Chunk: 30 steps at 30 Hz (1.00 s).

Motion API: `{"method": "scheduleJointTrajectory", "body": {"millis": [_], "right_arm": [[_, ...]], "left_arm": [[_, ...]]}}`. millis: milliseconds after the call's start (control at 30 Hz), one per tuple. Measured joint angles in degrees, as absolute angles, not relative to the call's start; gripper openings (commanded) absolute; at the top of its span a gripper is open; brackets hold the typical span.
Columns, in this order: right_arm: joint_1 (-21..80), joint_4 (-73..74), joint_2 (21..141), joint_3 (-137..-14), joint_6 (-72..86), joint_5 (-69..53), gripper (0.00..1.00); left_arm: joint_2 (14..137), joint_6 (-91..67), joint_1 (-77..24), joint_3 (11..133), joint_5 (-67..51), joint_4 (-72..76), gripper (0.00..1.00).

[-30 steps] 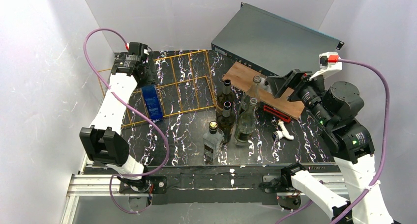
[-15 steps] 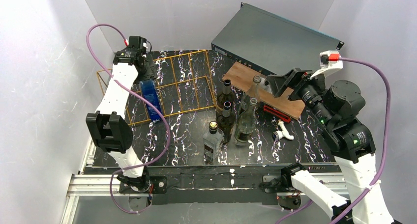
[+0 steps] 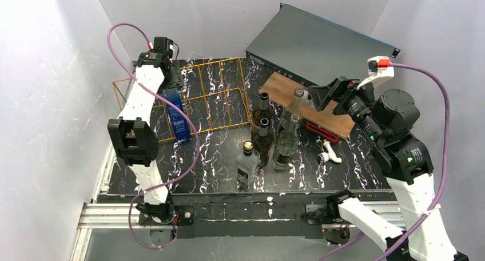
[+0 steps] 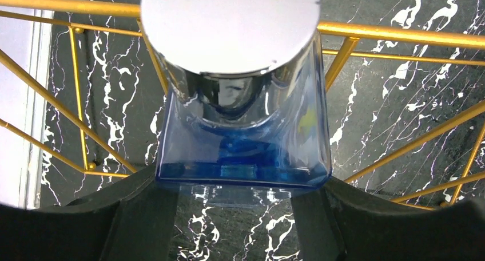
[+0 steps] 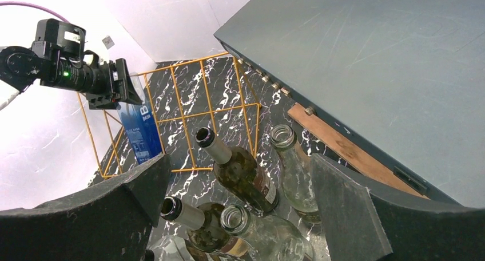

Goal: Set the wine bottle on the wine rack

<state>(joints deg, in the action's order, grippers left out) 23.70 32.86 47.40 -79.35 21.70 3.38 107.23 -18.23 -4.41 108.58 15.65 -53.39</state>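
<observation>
A square blue bottle [image 3: 178, 117] with a silver cap [image 4: 229, 26] leans inside the left bay of the orange-gold wire wine rack [image 3: 214, 95]. Its base rests on the black marbled table. My left gripper [image 3: 166, 80] is at the bottle's upper end. In the left wrist view the fingertips [image 4: 150, 184] press against the two lower corners of the blue body [image 4: 246, 152], so the gripper [image 4: 243, 184] is shut on it. The right wrist view shows this bottle [image 5: 140, 129] and the rack [image 5: 209, 113]. My right gripper [image 3: 325, 95] [image 5: 239, 169] is open and empty above the standing bottles.
Two dark wine bottles [image 3: 263, 109] [image 3: 263, 139], two clear bottles [image 3: 297, 101] [image 3: 286, 143] and a small bottle [image 3: 247, 165] stand mid-table. Behind them are a brown wooden board [image 3: 280, 84] and a grey box [image 3: 320, 43]. A white fitting [image 3: 330, 154] lies at the right.
My left arm has drawn back toward the far wall and its elbow has risen. The blue bottle's top moved back with it while its base stayed put. The right arm barely shifted.
</observation>
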Motion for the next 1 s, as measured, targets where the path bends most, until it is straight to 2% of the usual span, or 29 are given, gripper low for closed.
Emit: {"method": "scheduleJointTrajectory", "body": {"millis": [200,267,500,600,667,700,733,767,1000], "right_arm": [[23.7,32.86,47.64,-79.35,21.73,3.42,1.0],[23.7,32.86,47.64,-79.35,21.86,3.42,1.0],[23.7,32.43,47.59,-78.84,22.2,3.39,1.0],[23.7,32.32,47.9,-78.83,22.36,3.06,1.0],[23.7,32.27,48.17,-78.83,22.49,2.68,1.0],[23.7,32.26,48.29,-78.83,22.53,2.57,1.0],[23.7,32.17,48.4,-78.8,22.56,2.48,1.0],[23.7,31.89,48.47,-78.6,22.57,2.39,1.0],[23.7,32.02,49.85,-78.3,22.28,2.39,1.0]], "left_arm": [[108.44,-18.19,-4.18,110.56,15.03,-55.12,0.0],[108.58,-18.07,-4.12,110.73,14.78,-55.28,0.04],[108.21,-17.36,-3.84,109.9,13.99,-54.41,0.41],[107.31,-16.89,-3.81,108.53,13.79,-53.23,0.52],[106.38,-16.51,-3.81,107.08,13.64,-52.1,0.69],[106.04,-16.35,-3.8,106.51,13.61,-51.55,0.84],[105.82,-16.13,-3.79,106.16,13.53,-51.18,0.95],[105.71,-15.93,-3.78,105.82,13.16,-51.01,0.98],[104.85,-15.6,-3.47,100.92,11.41,-50.4,0.98]]}}
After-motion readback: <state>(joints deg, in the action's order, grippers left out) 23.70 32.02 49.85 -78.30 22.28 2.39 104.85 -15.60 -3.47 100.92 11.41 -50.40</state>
